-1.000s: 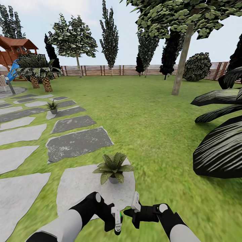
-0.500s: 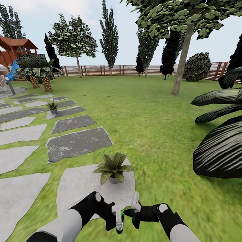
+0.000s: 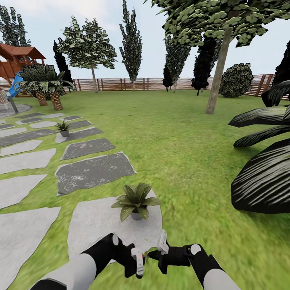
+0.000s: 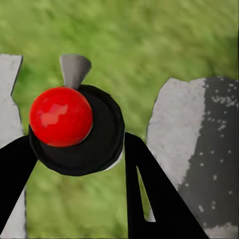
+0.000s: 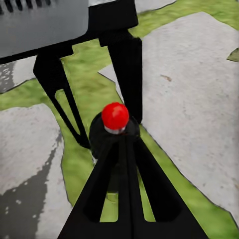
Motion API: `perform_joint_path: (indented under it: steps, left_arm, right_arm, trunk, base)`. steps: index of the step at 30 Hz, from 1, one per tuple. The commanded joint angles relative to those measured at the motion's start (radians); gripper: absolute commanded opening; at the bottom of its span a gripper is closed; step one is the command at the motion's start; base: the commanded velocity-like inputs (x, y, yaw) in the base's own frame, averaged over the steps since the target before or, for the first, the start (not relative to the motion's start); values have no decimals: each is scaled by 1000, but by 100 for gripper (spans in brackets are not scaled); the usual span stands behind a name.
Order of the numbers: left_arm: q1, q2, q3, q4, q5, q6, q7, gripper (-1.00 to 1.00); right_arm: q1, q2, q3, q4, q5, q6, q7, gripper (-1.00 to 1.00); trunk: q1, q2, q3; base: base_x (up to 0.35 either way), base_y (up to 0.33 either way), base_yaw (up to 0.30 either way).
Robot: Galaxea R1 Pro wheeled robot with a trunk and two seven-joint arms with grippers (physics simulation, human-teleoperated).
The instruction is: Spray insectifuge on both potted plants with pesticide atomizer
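Observation:
The pesticide atomizer (image 4: 74, 129), a black body with a red ball top and a grey nozzle, sits between the fingers of my left gripper (image 4: 79, 144), which is shut on it. In the head view the atomizer (image 3: 139, 259) and left gripper (image 3: 139, 264) hang low over the near pale stone. My right gripper (image 3: 155, 254) is shut, its tips right at the atomizer (image 5: 115, 124). One potted plant (image 3: 135, 200) stands on that stone just ahead of both grippers. The other potted plant (image 3: 63, 128) stands far off on the left stones.
A big dark shrub with striped leaves (image 3: 262, 169) crowds the right side. Grey and pale stepping stones (image 3: 94, 171) run ahead to the left over lawn. A tree trunk (image 3: 217, 72), short palms (image 3: 48, 84), a playset (image 3: 16, 56) and a wooden fence (image 3: 133, 83) stand farther back.
My left gripper with the atomizer has shifted slightly up and to the left. The right arm and the view have stayed put.

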State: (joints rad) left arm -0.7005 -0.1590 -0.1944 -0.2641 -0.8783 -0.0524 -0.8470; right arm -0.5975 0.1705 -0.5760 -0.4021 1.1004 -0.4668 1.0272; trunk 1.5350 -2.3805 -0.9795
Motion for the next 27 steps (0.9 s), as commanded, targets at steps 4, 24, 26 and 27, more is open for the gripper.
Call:
perform_joint_path:
  steps: [4, 24, 26, 27]
  left_arm:
    - [6, 67, 4, 11, -8, -2, 12, -100]
    - [28, 359, 9, 17, 0, 7, 17, -100]
    - [37, 352, 29, 18, 36, 7, 84, -100]
    - [38, 350, 37, 22, 64, 7, 114, -100]
  right_arm:
    - [-1, 1, -8, -1, 7, -3, 5, -100]
    - [-1, -61, -16, -3, 5, 0, -1, 100]
    - [-1, -99, -19, -3, 5, -2, -51, 100]
    - [0, -115, -18, 0, 5, -1, -89, 100]
  trunk:
    - [0, 0, -1]
    - [0, 0, -1]
    - [0, 0, -1]
    - [0, 0, -1]
  base:
    - [0, 0, 0]
    - [0, 0, 0]
    - [0, 0, 0]
    - [0, 0, 0]
